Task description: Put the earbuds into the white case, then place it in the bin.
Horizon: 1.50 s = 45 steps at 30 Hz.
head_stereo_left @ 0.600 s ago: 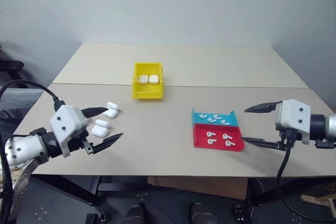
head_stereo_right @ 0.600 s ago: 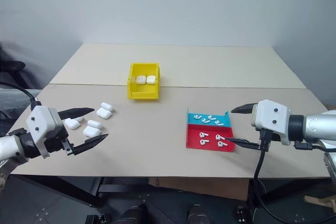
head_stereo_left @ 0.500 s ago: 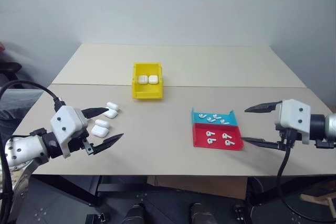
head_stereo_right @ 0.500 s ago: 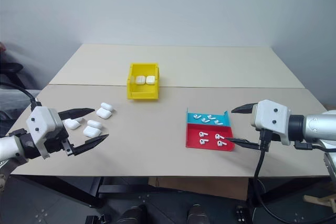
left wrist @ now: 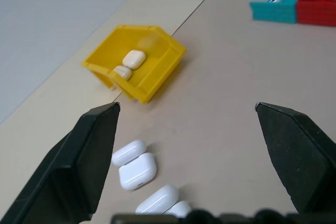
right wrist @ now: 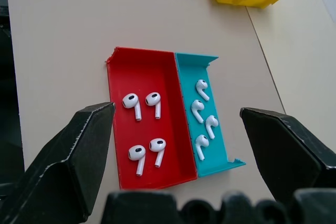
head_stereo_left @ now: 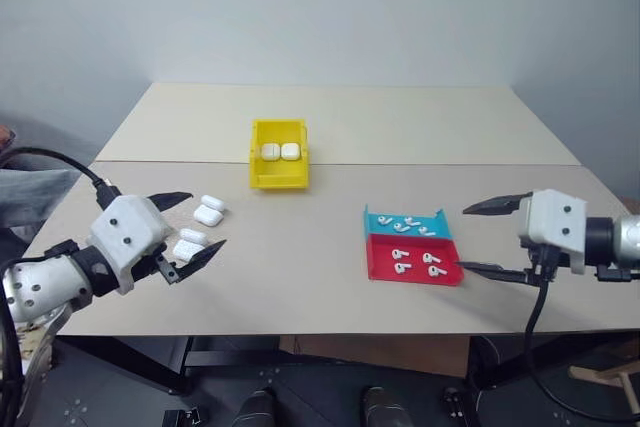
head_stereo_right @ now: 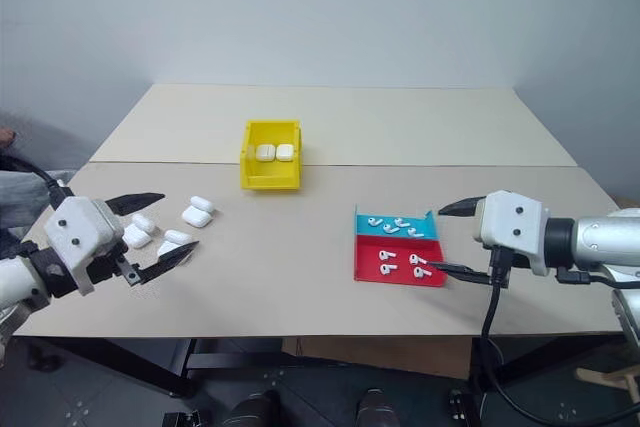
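Both grippers spread wide and empty above the table, nothing picked up yet.

Left gripper (head_stereo_left: 192, 221): fingers apart, hovering over the cluster of white cases (head_stereo_right: 196, 216) near the table's (head_stereo_left: 300, 267) left front. Right gripper (head_stereo_left: 490, 238): fingers apart, holding nothing, just right of the red-and-teal tray (right wrist: 181, 61). Earbuds (right wrist: 144, 99) lie loose in that tray, four on the red half, four on the teal half. Yellow bin (head_stereo_left: 279, 179) sits farther back, toward the middle, with two cases already inside.
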{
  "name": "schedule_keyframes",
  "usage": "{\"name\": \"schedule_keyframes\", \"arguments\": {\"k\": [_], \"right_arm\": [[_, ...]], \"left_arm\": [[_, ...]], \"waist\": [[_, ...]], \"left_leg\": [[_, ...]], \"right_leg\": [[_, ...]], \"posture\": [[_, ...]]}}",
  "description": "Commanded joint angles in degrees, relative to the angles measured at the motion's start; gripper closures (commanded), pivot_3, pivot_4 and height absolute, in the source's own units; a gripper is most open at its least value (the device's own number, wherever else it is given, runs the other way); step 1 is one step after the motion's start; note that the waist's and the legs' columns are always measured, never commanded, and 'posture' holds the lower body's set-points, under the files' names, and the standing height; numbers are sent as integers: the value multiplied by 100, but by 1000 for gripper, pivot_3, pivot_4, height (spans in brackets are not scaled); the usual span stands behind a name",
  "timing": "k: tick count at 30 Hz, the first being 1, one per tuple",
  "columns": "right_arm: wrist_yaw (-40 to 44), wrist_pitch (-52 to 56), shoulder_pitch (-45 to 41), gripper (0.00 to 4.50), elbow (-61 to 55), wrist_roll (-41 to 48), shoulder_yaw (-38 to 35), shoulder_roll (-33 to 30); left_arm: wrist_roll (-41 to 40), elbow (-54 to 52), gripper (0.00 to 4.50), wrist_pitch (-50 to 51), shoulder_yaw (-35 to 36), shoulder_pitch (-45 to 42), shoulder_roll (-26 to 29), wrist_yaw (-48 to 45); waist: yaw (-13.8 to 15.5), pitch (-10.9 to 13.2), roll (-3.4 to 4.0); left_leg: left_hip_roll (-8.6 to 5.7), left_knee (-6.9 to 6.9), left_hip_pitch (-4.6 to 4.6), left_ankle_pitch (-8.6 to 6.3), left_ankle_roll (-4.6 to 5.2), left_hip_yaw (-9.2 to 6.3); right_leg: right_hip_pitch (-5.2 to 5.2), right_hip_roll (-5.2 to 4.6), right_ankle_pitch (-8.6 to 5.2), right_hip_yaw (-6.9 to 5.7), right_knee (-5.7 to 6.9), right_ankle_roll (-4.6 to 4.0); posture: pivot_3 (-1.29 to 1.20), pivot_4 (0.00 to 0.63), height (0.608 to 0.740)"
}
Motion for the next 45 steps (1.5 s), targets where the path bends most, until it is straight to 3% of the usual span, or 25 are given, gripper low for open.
{"name": "schedule_keyframes", "arguments": {"k": [1, 5, 8, 11, 14, 22, 30, 36, 45], "right_arm": [[-80, -181, -118, 29, 3, -32, -81, 15], [-102, -197, -145, 29, 56, -59, -63, 11], [-121, -91, -111, 29, -33, -13, -152, -32], [-112, 95, 149, 29, -240, 104, -347, -47], [-183, 130, 385, 29, -375, 73, -396, -7], [-452, 406, 507, 29, -621, 92, -260, 98], [-673, 727, 338, 29, -706, 125, -29, 162], [-709, 693, 226, 29, -572, 63, 146, 185], [-710, 677, 125, 29, -465, 17, 217, 202]], "left_arm": [[-100, -502, 0, 1206, 50, -178, 420, 290], [-266, -647, 0, 2061, 47, -482, 615, 422], [-546, -835, 0, 3291, 60, -792, 937, 503], [-953, -619, 0, 5137, -269, -1795, 1217, 619], [-1117, 15, 0, 6082, -845, -2781, 1353, 776], [-1981, 1983, 0, 6172, -2799, -4422, 1765, 1157], [-2782, 3750, 0, 6172, -3970, -5661, 1709, 1277], [-2599, 4431, 0, 6172, -4843, -6151, 1451, 1241], [-1956, 5397, 0, 6172, -5591, -6843, 882, 841]], "waist": [[-1, 1, -2], [-2, 1, -3], [-2, 4, -8], [20, 7, -14], [50, 6, -20], [5, 15, -42], [43, 25, -61], [156, 29, -69], [292, 33, -79]], "left_leg": [[0, 0, 0, 0, 0, 0], [-1, 2, 0, 0, 0, 1], [-1, 2, 0, 0, 0, 1], [-3, 5, 0, 0, 0, 1], [-5, 7, 1, 0, 0, 0], [-5, 16, 2, 0, 1, -1], [-7, 1, 4, 0, 0, 0], [-15, -20, 9, 0, 0, -1], [-21, -25, 7, -1, -1, -1]], "right_leg": [[-2, 0, 0, 0, 0, 0], [-3, -2, 0, 0, -3, 0], [-3, -2, 0, 0, -4, 0], [-2, -3, 0, 0, -3, 0], [2, -2, 0, -1, 2, 1], [-2, -4, 0, -2, 7, 1], [-15, -5, 0, -2, 38, 1], [-15, -11, 3, -1, 82, 7], [-11, -12, 6, -1, 83, 12]], "posture": [[0, 150, 740], [0, 150, 740], [0, 150, 740], [0, 150, 740], [0, 150, 740], [0, 150, 740], [0, 150, 740], [0, 150, 740], [0, 150, 740]]}}
